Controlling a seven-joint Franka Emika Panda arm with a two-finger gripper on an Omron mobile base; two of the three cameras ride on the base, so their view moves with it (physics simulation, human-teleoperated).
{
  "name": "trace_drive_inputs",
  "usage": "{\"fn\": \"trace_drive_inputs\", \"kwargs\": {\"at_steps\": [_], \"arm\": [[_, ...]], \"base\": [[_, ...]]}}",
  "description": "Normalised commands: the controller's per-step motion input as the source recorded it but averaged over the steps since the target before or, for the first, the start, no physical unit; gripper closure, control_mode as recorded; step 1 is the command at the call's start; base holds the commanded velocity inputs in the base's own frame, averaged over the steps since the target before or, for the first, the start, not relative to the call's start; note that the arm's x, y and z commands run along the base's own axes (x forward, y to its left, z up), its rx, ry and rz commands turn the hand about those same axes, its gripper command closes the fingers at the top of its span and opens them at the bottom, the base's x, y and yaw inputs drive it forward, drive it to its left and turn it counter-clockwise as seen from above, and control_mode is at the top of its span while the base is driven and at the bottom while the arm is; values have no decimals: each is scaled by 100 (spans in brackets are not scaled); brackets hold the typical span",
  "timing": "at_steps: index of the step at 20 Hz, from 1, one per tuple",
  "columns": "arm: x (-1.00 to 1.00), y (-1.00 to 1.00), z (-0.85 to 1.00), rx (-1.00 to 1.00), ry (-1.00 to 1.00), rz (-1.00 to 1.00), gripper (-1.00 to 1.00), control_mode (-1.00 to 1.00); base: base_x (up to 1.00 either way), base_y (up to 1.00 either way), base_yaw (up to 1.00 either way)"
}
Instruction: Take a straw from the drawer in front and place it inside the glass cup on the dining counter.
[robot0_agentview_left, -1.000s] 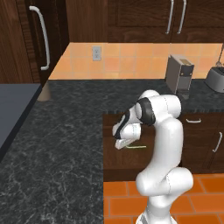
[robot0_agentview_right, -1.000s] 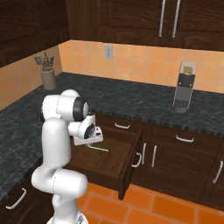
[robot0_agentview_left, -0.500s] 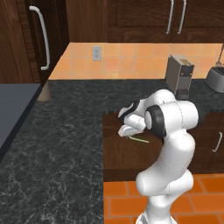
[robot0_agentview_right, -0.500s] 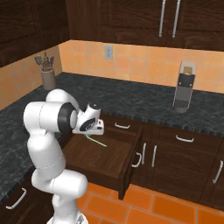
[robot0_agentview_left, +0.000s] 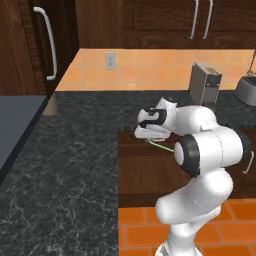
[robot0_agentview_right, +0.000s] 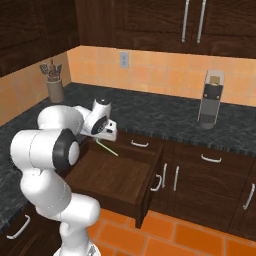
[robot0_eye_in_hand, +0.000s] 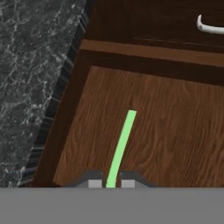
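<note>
Black granite worktop (robot0_eye_in_hand: 35, 65) lies at the left, then the pulled-out drawer (robot0_eye_in_hand: 175, 131). The gripper (robot0_eye_in_hand: 111, 183) is clamped on the light green straw (robot0_eye_in_hand: 121, 146), which juts out from between the fingertips over the drawer's wooden floor.

Kitchen: black granite worktop (robot0_agentview_left: 75, 165), dark wood cabinets (robot0_agentview_right: 200, 20), tiled backsplash (robot0_agentview_right: 160, 70), utensil holder (robot0_agentview_right: 55, 90).

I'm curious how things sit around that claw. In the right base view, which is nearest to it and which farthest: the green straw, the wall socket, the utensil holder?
From the gripper:
1. Straw, held in it, over the open drawer.
2. Utensil holder, at the counter's left corner.
3. Wall socket, high on the backsplash.
</note>
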Motion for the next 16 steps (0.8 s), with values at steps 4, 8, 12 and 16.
{"fn": "trace_drive_inputs", "kwargs": {"at_steps": [4,8,12,16], "arm": [[-35,-6,100,-1,12,-15,100,-100],[-46,-12,98,-5,3,-15,100,-100],[-46,-9,61,-4,5,-17,100,-100],[-29,-1,10,-3,0,-14,100,-100]], "base": [[0,0,0],[0,0,0],[0,0,0],[0,0,0]]}}
